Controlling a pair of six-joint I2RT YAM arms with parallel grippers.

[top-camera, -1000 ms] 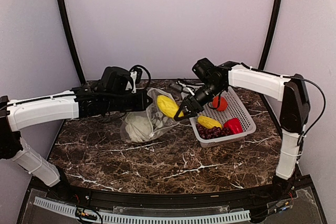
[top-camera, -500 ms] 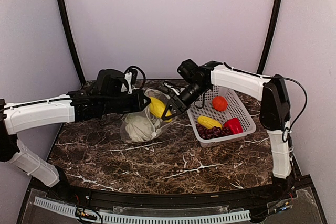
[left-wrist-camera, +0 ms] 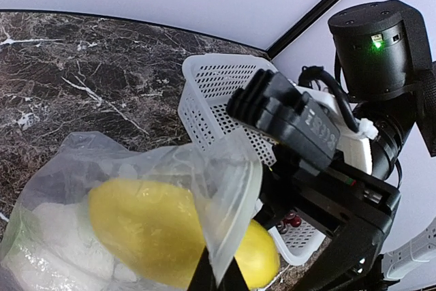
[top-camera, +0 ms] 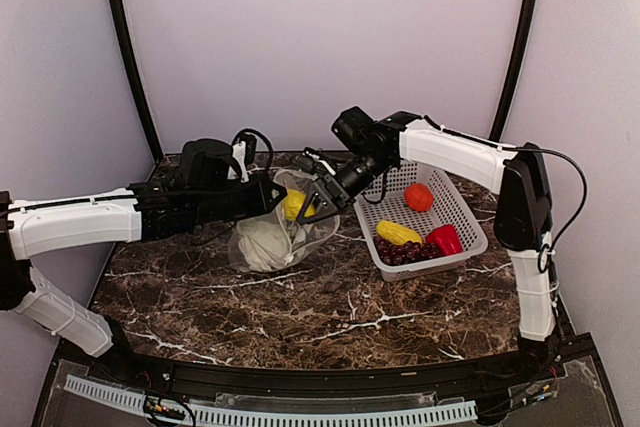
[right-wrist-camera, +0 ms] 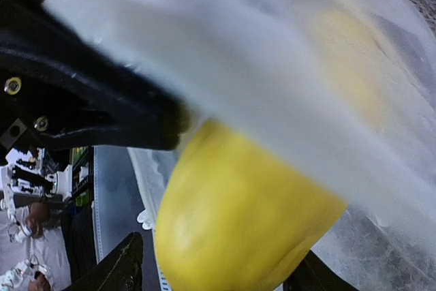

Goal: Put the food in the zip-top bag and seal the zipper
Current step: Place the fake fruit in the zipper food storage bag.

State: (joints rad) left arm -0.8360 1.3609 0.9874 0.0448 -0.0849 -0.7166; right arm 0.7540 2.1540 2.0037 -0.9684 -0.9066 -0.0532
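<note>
The clear zip-top bag (top-camera: 285, 227) lies at mid table with the white lumpy vegetable (top-camera: 262, 244) inside. My left gripper (top-camera: 272, 196) is shut on the bag's mouth edge (left-wrist-camera: 231, 189) and holds it up. My right gripper (top-camera: 310, 209) is opening around a yellow oblong (top-camera: 292, 204) that is partway inside the bag's mouth; the oblong fills the right wrist view (right-wrist-camera: 238, 223) and shows through the plastic in the left wrist view (left-wrist-camera: 150, 226). In the white basket (top-camera: 465, 217) lie the orange-red round food (top-camera: 419, 197), the other yellow oblong (top-camera: 398, 233), the red pepper (top-camera: 444, 240) and the purple grapes (top-camera: 403, 252).
The basket stands at the right of the dark marble table (top-camera: 300, 307), close to the bag. Black frame posts (top-camera: 128, 67) rise at the back corners. A cable (top-camera: 262, 137) loops above my left wrist.
My right gripper carried the yellow oblong leftward from beside the basket into the bag's mouth. My left gripper kept hold of the bag's edge, shifting slightly.
</note>
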